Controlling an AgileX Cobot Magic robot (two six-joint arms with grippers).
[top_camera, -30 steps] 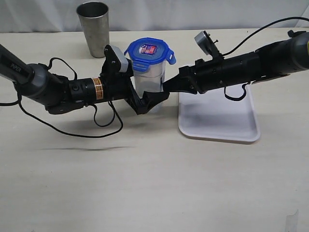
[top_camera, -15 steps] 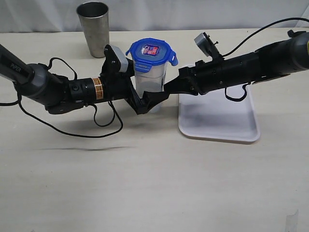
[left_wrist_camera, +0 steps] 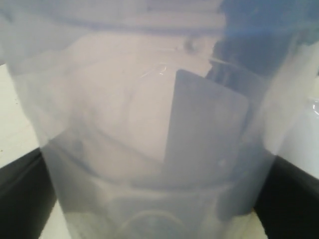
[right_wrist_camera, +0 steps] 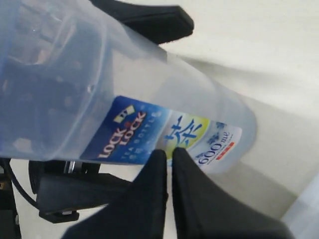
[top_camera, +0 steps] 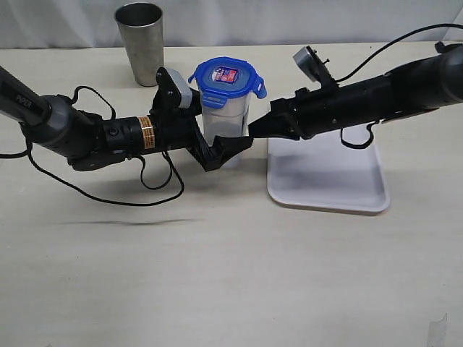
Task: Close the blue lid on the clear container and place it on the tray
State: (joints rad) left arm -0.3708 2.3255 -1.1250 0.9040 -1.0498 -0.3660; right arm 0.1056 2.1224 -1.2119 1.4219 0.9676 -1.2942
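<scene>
Toward the bench's far edge, the clear container stands just beside the tray, not on it, with the blue lid on top. The left end effector straddles its base, grip unclear. The right end effector, closed, noses its side. Placing remains.

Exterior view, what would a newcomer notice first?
A clear container topped by a blue lid stands mid-table, the left claw straddling its base. The shut right claw points at its side, its arm reaching over the white tray. A grey steel cup stands behind, to the left.
</scene>
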